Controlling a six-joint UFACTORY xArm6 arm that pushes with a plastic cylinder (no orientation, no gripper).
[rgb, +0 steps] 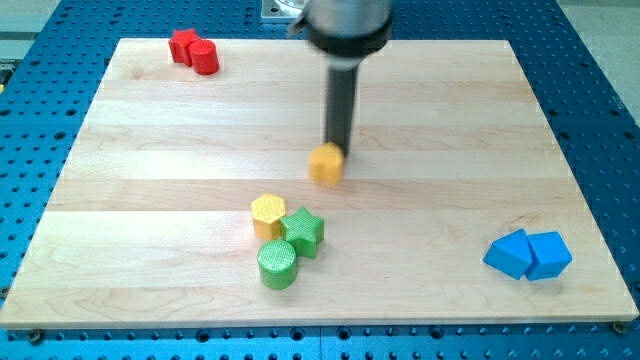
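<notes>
My tip rests against the upper right side of a small yellow block near the board's middle; motion blur hides that block's shape. Down and to the left, a yellow hexagonal block touches a green star block, and a green cylinder sits just below them. No other block is close to the tip.
A red star-like block and a red cylinder sit together at the view's top left. Two blue blocks touch each other at the bottom right. The wooden board lies on a blue perforated table.
</notes>
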